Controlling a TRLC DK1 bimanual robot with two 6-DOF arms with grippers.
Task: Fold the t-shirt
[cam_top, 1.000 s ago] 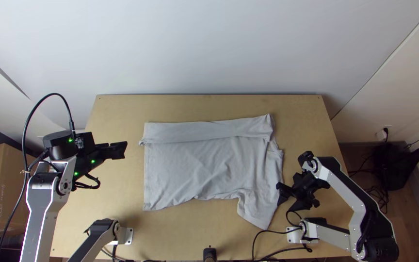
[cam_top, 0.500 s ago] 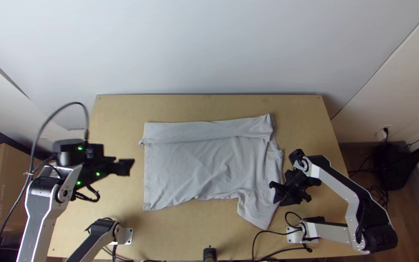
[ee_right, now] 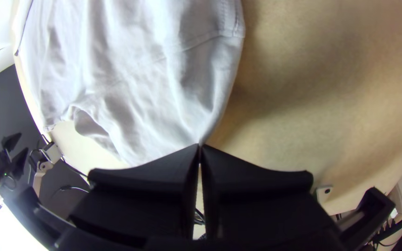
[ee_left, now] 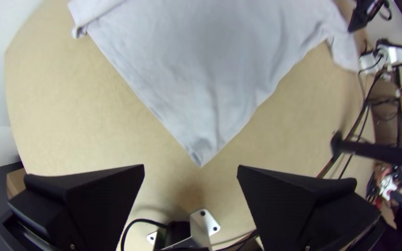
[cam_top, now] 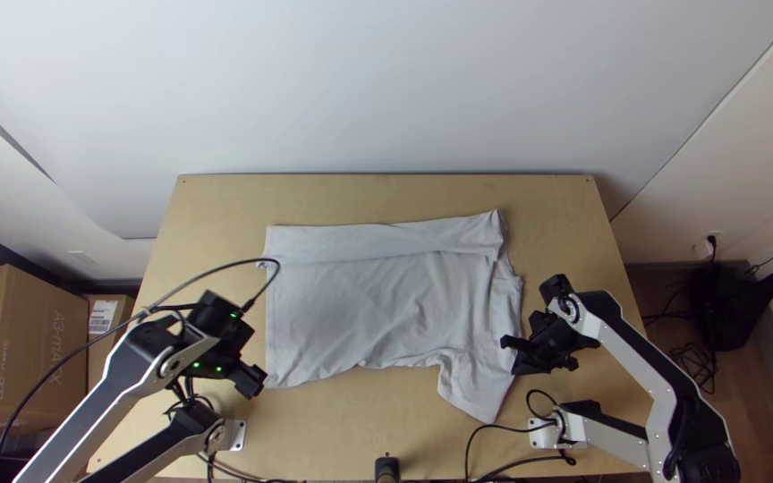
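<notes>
The light grey t-shirt [cam_top: 378,304] lies on the table with its far side folded over in a long strip; a sleeve points toward the near right. By the cloth's near left corner is my left gripper [cam_top: 254,383]. In the left wrist view, that left gripper [ee_left: 190,168] stands open, with the t-shirt's corner [ee_left: 201,151] just beyond the gap. Over at the shirt's right edge, near the sleeve, is my right gripper [cam_top: 512,356]. In the right wrist view, the right gripper [ee_right: 200,145] has its tips together on the edge of the t-shirt [ee_right: 164,93].
Bare wood of the table [cam_top: 386,197] stretches beyond the shirt. Black cables [cam_top: 516,456] run along the near edge by the right arm's base. A cardboard box [cam_top: 20,349] stands left of the table.
My left gripper has swung toward the near edge and rightward, down to the shirt's corner. The right gripper has moved left onto the shirt's edge and closed; the shirt lies nearly unchanged.
</notes>
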